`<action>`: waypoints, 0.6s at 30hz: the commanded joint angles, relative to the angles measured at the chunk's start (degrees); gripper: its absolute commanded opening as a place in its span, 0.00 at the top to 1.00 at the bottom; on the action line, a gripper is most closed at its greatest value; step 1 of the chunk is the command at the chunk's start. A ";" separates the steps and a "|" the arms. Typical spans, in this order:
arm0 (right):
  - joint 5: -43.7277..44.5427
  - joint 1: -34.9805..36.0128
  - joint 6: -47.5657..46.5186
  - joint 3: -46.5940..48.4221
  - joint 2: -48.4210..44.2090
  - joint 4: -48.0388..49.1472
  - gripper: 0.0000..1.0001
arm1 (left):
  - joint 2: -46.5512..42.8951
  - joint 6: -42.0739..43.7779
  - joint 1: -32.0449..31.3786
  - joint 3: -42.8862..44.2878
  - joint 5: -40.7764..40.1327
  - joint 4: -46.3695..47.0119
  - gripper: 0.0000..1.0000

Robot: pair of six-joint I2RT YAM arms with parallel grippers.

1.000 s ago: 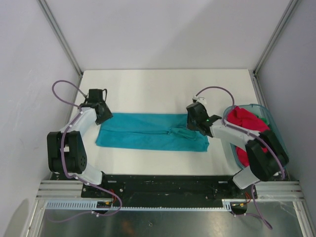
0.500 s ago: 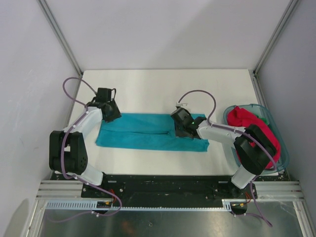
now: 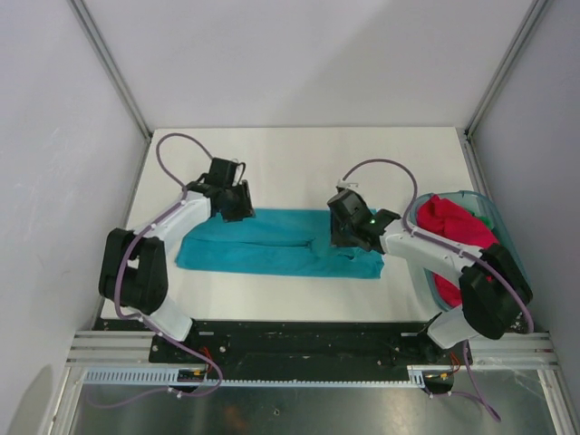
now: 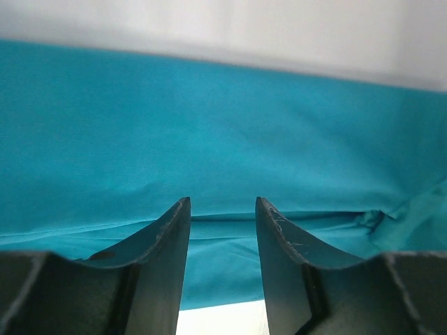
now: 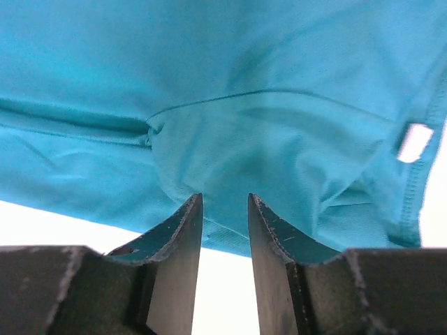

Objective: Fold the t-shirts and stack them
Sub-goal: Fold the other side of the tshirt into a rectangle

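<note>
A teal-blue t-shirt (image 3: 272,243) lies folded into a long strip across the white table (image 3: 299,168). My left gripper (image 3: 236,203) is at the strip's far edge, left of middle. Its jaws are open and empty, and in the left wrist view (image 4: 222,202) they frame the cloth (image 4: 209,125). My right gripper (image 3: 350,225) is over the strip's right part, with its jaws slightly apart and empty. In the right wrist view (image 5: 225,197) they sit at the cloth's edge (image 5: 265,70). A magenta-red t-shirt (image 3: 449,222) is bunched in the basket, with a bit of green (image 3: 488,217) beside it.
A translucent teal plastic basket (image 3: 504,243) stands at the table's right edge. A white label (image 5: 414,142) shows at the shirt's collar end. Grey walls and metal posts close in the table on three sides.
My left gripper has moved right along the shirt's far edge. My right gripper moved left over the shirt, then a little back to the right. The shirt's right end has stayed in place.
</note>
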 commanded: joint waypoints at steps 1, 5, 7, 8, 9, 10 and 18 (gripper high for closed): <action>4.23 -1.21 1.29 -0.89 -3.92 -1.85 0.64 | 1.85 1.61 -4.31 3.28 4.46 0.51 0.53; 6.12 -1.46 3.99 -4.22 -5.32 -1.64 0.72 | 3.40 1.34 -8.41 3.93 5.01 0.58 0.53; 5.97 -1.60 4.89 -6.32 -5.86 -0.49 0.75 | 4.19 0.91 -9.74 4.07 4.81 0.57 0.54; 5.68 -1.55 5.32 -7.24 -5.90 0.02 0.75 | 4.53 0.72 -10.17 4.20 4.78 0.61 0.54; 5.36 -1.35 5.79 -8.10 -5.75 0.50 0.76 | 4.87 0.58 -10.47 4.30 4.72 0.59 0.54; 4.94 -1.03 6.25 -8.83 -5.58 0.91 0.78 | 5.13 0.47 -10.71 4.40 4.60 0.58 0.54; 4.45 2.44 9.39 -13.56 -4.76 2.98 0.80 | 6.91 -0.40 -11.38 5.37 3.91 0.56 0.55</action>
